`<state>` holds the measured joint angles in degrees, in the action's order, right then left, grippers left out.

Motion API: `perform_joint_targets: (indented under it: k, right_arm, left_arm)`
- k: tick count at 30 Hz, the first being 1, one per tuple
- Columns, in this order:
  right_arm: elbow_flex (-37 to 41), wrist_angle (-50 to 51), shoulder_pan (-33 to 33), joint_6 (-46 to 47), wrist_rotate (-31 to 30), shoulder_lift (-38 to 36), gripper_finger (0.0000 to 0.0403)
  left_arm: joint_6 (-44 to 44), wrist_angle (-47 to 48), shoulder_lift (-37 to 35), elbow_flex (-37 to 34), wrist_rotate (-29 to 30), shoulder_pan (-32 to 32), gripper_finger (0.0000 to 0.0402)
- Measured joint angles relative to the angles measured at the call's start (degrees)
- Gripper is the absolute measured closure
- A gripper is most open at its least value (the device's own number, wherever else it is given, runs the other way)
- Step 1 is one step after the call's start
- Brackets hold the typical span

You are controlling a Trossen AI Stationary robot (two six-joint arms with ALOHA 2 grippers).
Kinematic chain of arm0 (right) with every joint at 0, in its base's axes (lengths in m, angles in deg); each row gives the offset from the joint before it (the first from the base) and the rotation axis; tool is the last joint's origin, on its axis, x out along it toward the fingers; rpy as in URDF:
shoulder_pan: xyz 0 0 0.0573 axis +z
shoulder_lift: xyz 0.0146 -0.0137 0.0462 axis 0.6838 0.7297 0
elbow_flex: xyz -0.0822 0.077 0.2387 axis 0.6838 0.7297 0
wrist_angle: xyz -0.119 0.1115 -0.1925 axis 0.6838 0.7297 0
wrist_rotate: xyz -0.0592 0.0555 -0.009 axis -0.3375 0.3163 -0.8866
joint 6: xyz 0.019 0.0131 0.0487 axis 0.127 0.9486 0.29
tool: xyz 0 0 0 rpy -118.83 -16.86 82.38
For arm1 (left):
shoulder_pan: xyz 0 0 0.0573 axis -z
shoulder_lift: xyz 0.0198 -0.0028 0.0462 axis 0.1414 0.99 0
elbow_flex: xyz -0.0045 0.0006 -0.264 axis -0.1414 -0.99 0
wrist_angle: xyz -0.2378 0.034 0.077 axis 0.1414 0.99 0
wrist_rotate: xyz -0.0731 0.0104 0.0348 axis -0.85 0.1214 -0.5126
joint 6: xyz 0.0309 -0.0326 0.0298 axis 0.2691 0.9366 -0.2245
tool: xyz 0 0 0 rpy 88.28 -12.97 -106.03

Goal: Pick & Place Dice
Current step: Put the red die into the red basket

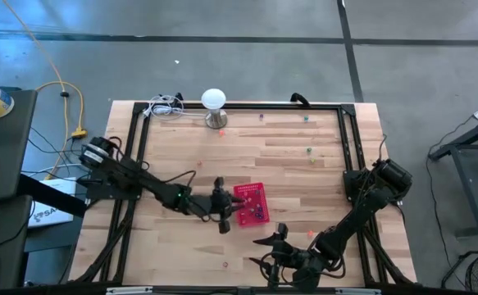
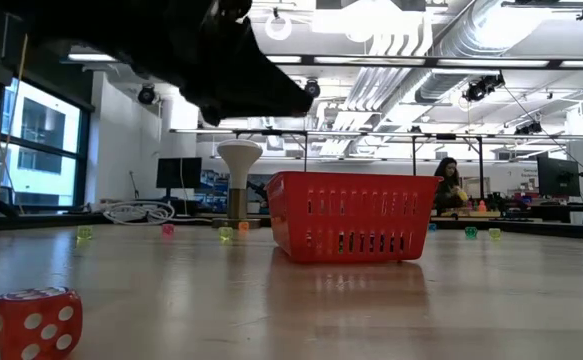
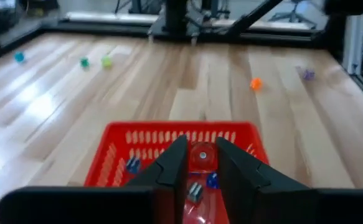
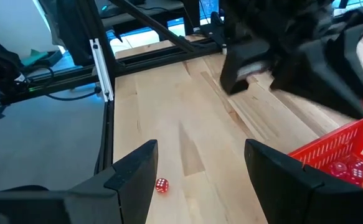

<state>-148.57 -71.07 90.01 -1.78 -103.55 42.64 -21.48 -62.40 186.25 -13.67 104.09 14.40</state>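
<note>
Overhead arrangement: the red basket (image 1: pixel 251 204) sits near the centre of the table (image 1: pixel 288 156), with the left gripper (image 1: pixel 225 206) at its nine-o'clock rim. In the left wrist view the jaws stand slightly parted over the basket's interior, and a red die (image 3: pixel 201 154) shows in the gap between them; whether it is pinched or already falling cannot be told. Blue dice (image 3: pixel 133 164) already lie on the basket floor. The right gripper (image 1: pixel 273 243) hovers well above the table at five o'clock of the basket, jaws released and wide, with a loose red die (image 4: pixel 161 185) lying on the wood between them.

Further dice remain scattered: green ones (image 1: pixel 309 151) toward one o'clock of the basket, an orange one (image 3: pixel 255 83) beyond it, and more along the far edge near the white lamp (image 1: pixel 213 104).

Hazards, as judged from this arrangement: the two arms work close together by the basket, so a reach by the right arm could brush the left gripper or nudge the light basket. A die dropped from height may bounce back over the low wall. The small loose die may skid if the jaws close off-centre.
</note>
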Motion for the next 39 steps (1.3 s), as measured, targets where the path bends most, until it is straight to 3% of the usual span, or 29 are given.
perform_joint_targets:
  k: [8, 15, 21, 23, 30, 35, 39]
  right_arm:
    - [0.00, 0.14, 0.00, 0.21, 0.04, 0.00, 0.0172]
    - [0.00, 0.17, 0.00, 0.13, -0.04, 0.00, 0.0172]
    - [0.00, 1.20, -3.12, -1.31, -9.94, 0.00, 0.0172]
    - [0.00, 1.44, -5.00, -1.41, -10.60, 0.00, 0.0172]
    - [0.02, -0.82, -7.96, -0.80, 2.46, 0.04, 0.0172]
    - [0.02, -8.04, -4.96, -8.50, 4.59, 0.04, 0.0172]
    - [0.02, -8.81, -2.13, -10.47, 4.61, 0.04, 0.0172]
  left_arm:
    - [0.15, -5.85, 4.19, 0.07, 0.93, -0.02, 0.0281]
    - [3.52, -6.24, 4.32, 0.11, 0.73, 0.06, 0.0263]
    - [1.61, -6.46, 4.32, 0.11, -2.43, 0.15, 0.0261]
    - [1.63, -6.46, 4.32, 0.11, -2.42, 0.15, 0.0261]
    - [1.56, -6.44, 4.32, 0.11, -2.42, 0.85, 0.0261]
    - [1.54, -2.03, 2.80, 0.12, -5.73, 3.59, 0.0261]
    - [1.51, 7.15, -0.43, 0.15, -12.14, 7.92, 0.0261]
